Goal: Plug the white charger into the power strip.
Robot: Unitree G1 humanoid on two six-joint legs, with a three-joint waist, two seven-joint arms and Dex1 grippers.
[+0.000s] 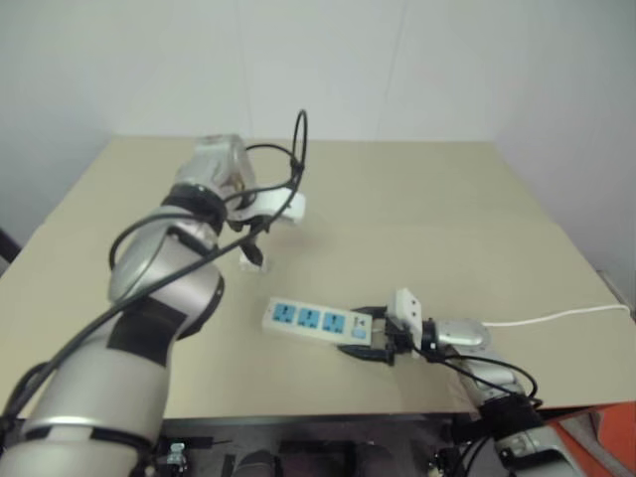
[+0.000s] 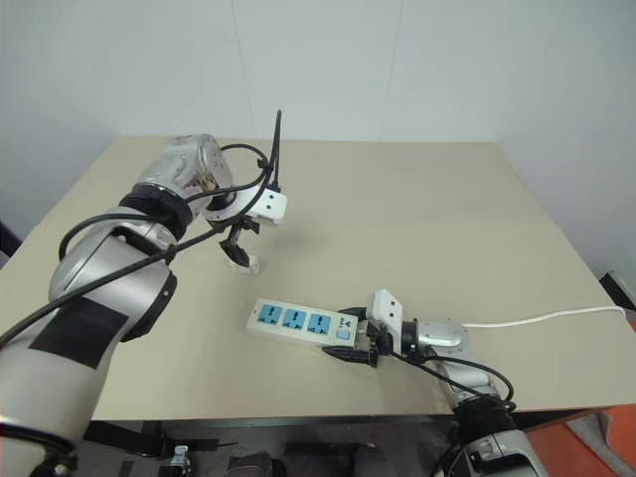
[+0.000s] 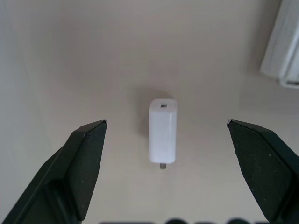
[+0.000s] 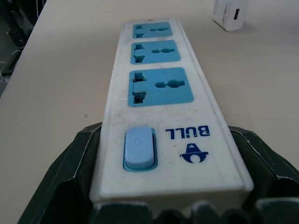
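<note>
Mid-frame on the tan desk (image 2: 417, 219), the left gripper (image 3: 166, 135) hangs with fingers spread wide over the white charger (image 3: 162, 136), lying flat; lower right, the right gripper (image 4: 168, 205) clasps the power strip (image 4: 161, 102); best to descend centred, then close squarely.

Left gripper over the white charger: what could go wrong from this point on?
1. The white charger lies flat on the table between the open fingers of the left gripper; a grip closing off-centre could push or spin it instead of lifting it.
2. The right gripper clamps only the switch end of the power strip; pressing the charger into a far socket might tilt or swing the strip.
</note>
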